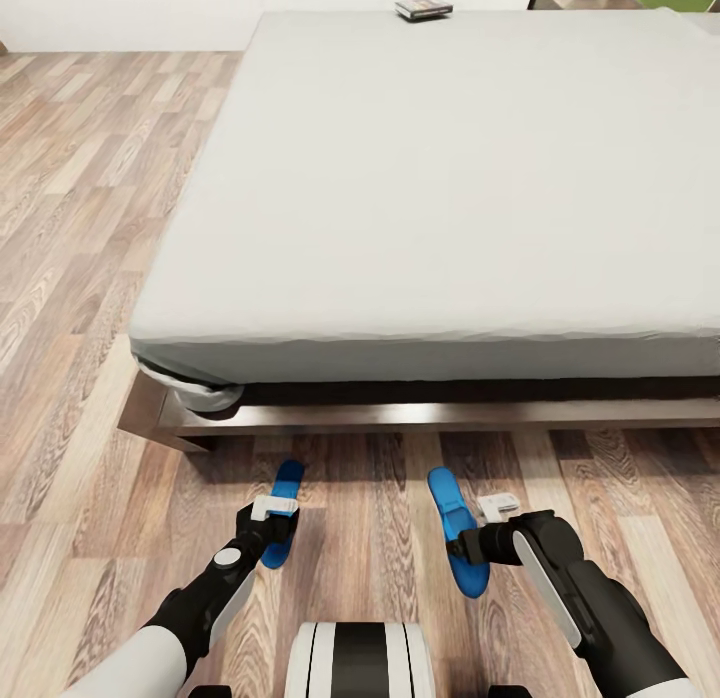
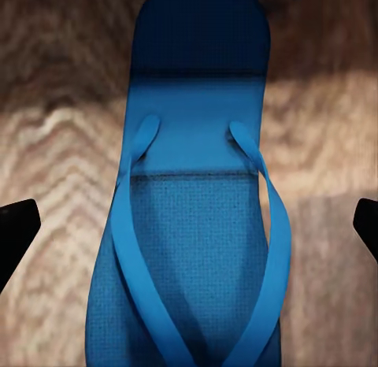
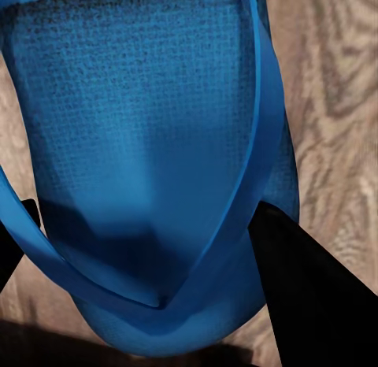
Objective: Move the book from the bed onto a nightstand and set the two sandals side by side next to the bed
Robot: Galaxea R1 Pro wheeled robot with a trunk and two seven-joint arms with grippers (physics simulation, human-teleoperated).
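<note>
Right gripper (image 1: 468, 550) is pinching the right sandal (image 1: 456, 527), long axis running near-to-far toward the bed (image 1: 440, 178), while the left gripper (image 1: 272, 530) is hovering spread over the left sandal (image 1: 284, 508).

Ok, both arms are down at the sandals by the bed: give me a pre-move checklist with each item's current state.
1. Left sandal flat on the floor: ok.
2. Left gripper open, fingers either side of the sandal and apart from it: ok.
3. Right gripper closed on the right sandal: looks so, a finger against its edge; lift off the floor cannot tell.
4. Sandals side by side: not ok, a floor gap lies between them and the right one is angled.
5. Book off the bed: not ok, it lies at the far edge.
</note>
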